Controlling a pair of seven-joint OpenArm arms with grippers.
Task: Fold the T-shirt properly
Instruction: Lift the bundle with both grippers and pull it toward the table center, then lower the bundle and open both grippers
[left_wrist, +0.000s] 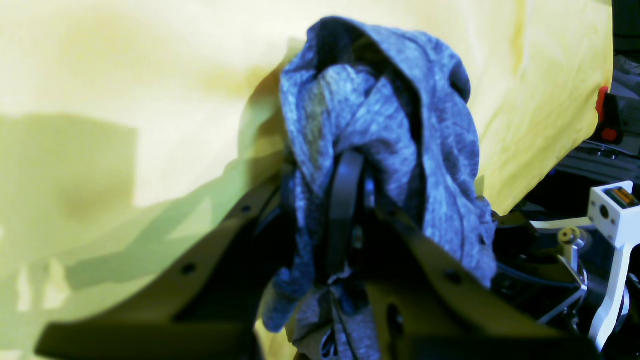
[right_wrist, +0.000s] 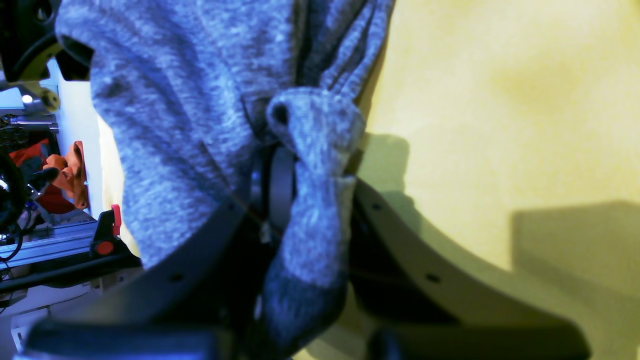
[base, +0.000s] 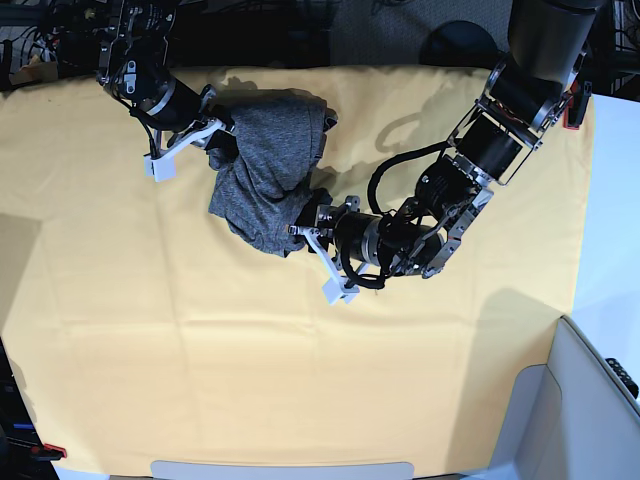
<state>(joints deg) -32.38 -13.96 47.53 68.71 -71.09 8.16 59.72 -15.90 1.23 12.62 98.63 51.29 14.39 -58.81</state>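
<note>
The heather-grey T-shirt (base: 268, 165) lies bunched in a crumpled heap on the yellow table cloth (base: 300, 380), far of the middle. My left gripper (base: 306, 226) is shut on the heap's near right edge. In the left wrist view the T-shirt (left_wrist: 415, 130) is pinched in the left gripper (left_wrist: 350, 220) and drapes over its black fingers (left_wrist: 345, 200). My right gripper (base: 222, 140) is shut on the heap's far left side. In the right wrist view a fold of the T-shirt (right_wrist: 175, 115) is wedged in the right gripper (right_wrist: 295, 195).
The yellow cloth covers the whole table. A white surface (base: 615, 230) and a grey bin corner (base: 585, 400) lie at the right. Red clamps sit at the cloth's far right edge (base: 575, 105) and near left corner (base: 45, 452). Dark equipment (base: 60, 30) stands behind.
</note>
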